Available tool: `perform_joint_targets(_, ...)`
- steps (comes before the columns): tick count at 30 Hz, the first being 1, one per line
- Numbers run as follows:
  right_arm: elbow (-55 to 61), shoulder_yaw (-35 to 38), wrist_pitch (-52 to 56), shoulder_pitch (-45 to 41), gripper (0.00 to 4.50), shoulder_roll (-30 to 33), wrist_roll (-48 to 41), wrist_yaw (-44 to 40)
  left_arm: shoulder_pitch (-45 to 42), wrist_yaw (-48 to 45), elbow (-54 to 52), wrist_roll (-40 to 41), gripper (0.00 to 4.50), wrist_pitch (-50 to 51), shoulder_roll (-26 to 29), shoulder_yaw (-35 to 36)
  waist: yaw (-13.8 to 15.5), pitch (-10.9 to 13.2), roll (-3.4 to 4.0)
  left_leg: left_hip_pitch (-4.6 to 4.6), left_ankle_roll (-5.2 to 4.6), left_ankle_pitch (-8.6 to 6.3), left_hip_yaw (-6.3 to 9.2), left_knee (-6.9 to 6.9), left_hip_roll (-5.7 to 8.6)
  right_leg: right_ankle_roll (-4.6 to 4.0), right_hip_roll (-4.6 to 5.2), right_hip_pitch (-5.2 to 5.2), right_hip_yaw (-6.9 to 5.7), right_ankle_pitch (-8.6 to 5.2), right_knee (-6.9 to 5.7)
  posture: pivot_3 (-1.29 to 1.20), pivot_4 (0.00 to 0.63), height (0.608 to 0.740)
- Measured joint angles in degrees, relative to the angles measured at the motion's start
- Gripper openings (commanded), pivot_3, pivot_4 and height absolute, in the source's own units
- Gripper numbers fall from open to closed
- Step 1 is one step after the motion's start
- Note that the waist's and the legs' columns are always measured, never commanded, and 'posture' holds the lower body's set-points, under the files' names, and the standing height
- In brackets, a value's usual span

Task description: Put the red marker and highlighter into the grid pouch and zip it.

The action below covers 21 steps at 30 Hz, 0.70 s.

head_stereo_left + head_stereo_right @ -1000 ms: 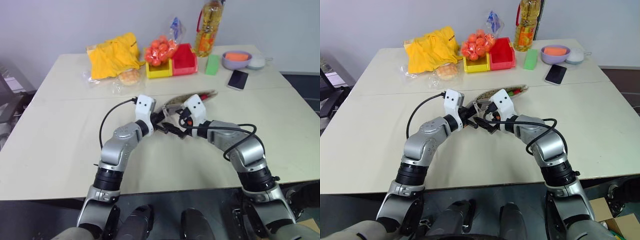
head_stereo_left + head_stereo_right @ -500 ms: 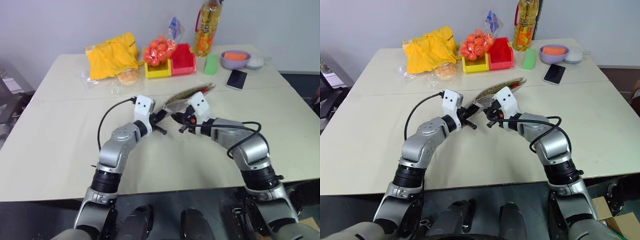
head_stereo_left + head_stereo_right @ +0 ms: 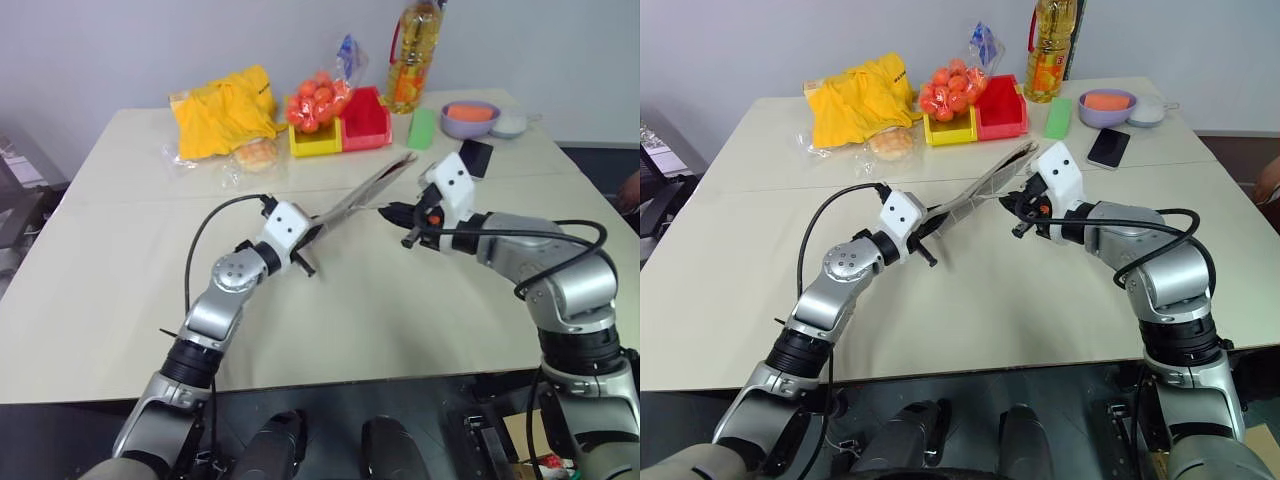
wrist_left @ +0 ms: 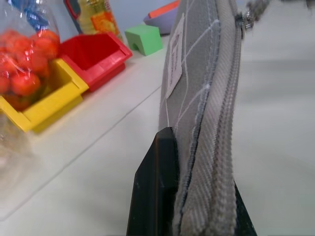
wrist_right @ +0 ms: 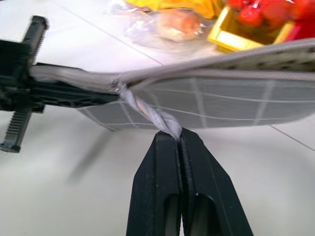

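Zipping: keeping the left end effector clamped on the pouch end, held taut above the counter, while drawing the cord, pinched in the right end effector, straight along the zipper, without jerking.

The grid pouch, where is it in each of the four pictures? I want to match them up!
Left eye view: grid pouch slants up from the left gripper, mid-picture.
Right eye view: same slant, centre.
Left wrist view: close up, edge-on, zipper facing us.
Right wrist view: stretches across the upper half, cord pull in the right gripper.
Shared landmark: the yellow bin.
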<state>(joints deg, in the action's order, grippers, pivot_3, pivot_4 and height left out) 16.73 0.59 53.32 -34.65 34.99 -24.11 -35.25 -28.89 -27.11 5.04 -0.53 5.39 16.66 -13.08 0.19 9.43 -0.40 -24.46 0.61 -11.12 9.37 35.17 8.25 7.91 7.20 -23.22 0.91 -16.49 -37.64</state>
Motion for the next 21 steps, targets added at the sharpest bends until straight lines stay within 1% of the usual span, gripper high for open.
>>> perform_joint_targets(4,-0.4,0.0,0.1,0.1,0.05,0.3,0.1,-0.1,0.6,0.0,1.7,-5.9,0.00,-6.2,3.8,-2.6,0.0,0.0,0.00,0.00,0.00,0.00,-0.01,-0.01,0.00,0.00,0.01,-0.01,0.01,0.00,0.00,0.00,0.150,0.740)
perform_joint_targets(6,-1.7,0.1,-0.1,0.2,0.05,1.6,0.4,-0.1,1.6,-0.2,2.8,-7.3,0.00,-8.0,4.9,-3.0,0.1,0.0,0.00,-0.01,-0.01,0.00,-0.01,-0.01,0.01,0.00,0.02,-0.01,0.01,0.00,0.00,0.00,0.150,0.740)
perform_joint_targets(9,-5.4,1.2,-1.6,0.3,0.05,4.1,1.4,0.2,2.5,-1.0,2.8,-7.7,0.00,-9.9,6.6,-3.0,0.5,0.0,0.00,-0.02,-0.01,0.00,-0.01,0.01,0.04,0.00,0.04,-0.01,0.00,0.00,0.01,0.00,0.150,0.740)
perform_joint_targets(12,-7.7,4.2,-2.9,1.1,0.05,7.1,2.4,0.1,4.3,-2.3,2.7,-7.5,0.00,-11.3,8.4,-2.1,0.5,0.0,0.00,-0.02,-0.04,-0.02,-0.02,-0.02,0.03,0.00,0.05,-0.01,0.00,0.00,0.03,0.00,0.150,0.740)
perform_joint_targets(16,-7.8,4.4,-3.6,4.8,0.05,7.3,2.0,-1.5,6.0,-4.0,1.8,-6.9,0.00,-12.1,9.5,-1.6,0.1,0.0,0.01,-0.01,-0.04,-0.02,-0.03,-0.05,0.00,0.00,0.04,-0.02,0.01,0.00,0.04,0.00,0.150,0.740)
perform_joint_targets(18,-7.8,4.1,-3.7,6.7,0.00,7.3,2.0,-2.1,7.0,-5.0,1.7,-5.6,0.71,-11.4,9.6,-1.3,0.1,0.0,0.02,-0.01,-0.04,-0.02,-0.03,-0.04,0.00,0.00,0.04,-0.02,0.01,0.00,0.03,0.00,0.150,0.740)
perform_joint_targets(19,-7.7,4.1,-3.8,7.5,0.45,7.4,2.0,-2.6,7.9,-5.7,1.6,-4.2,1.05,-10.3,9.6,-0.5,0.1,0.0,0.02,-0.01,-0.04,-0.02,-0.03,-0.04,0.00,0.00,0.04,-0.02,0.01,0.00,0.03,0.00,0.150,0.740)
perform_joint_targets(20,-7.5,4.1,-4.0,8.5,0.58,7.7,2.0,-3.4,9.0,-6.5,1.6,-2.8,1.49,-8.8,9.6,0.7,0.0,0.0,0.03,-0.01,-0.04,-0.02,-0.02,-0.04,0.00,0.00,0.03,-0.03,0.01,0.00,0.03,0.00,0.150,0.740)
perform_joint_targets(21,-7.0,4.1,-4.4,9.9,0.88,8.4,1.9,-4.3,10.0,-7.4,1.5,-1.4,1.96,-7.2,9.9,1.6,0.1,0.0,0.03,-0.01,-0.04,-0.02,-0.01,-0.04,0.00,0.00,0.03,-0.02,0.00,-0.01,0.03,0.00,0.150,0.740)
